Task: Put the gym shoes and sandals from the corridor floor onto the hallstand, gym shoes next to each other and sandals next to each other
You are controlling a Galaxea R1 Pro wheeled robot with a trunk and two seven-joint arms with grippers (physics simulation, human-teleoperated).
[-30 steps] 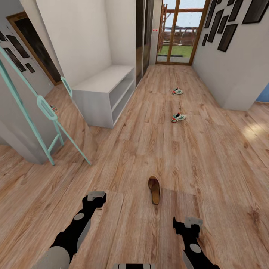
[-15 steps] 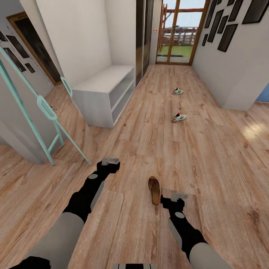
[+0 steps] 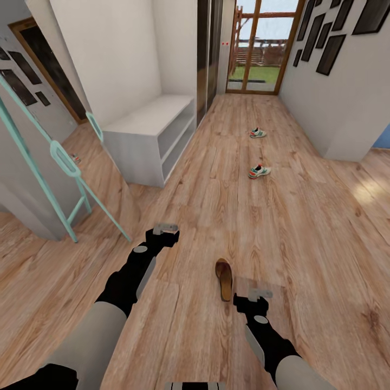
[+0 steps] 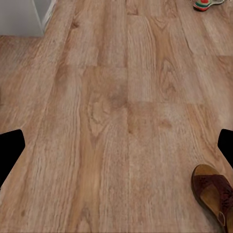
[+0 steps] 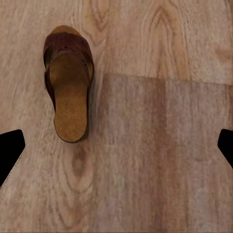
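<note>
Beside sandal [image 3: 223,278], right claw [image 3: 254,299] spread, lowered

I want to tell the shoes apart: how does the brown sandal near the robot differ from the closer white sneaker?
The flat dark brown open sandal is low and open-backed with a tan footbed; the nearer white sneaker with green stripes is closed and taller. The sandal lies close to the right tool; the sneaker lies farther down the corridor. Both rest on the light brown wood-plank floor, not on the pale grey-white shoe rack.

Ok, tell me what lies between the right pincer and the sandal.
Nothing: in the head view only bare floor separates the right pincer from the sandal.
</note>
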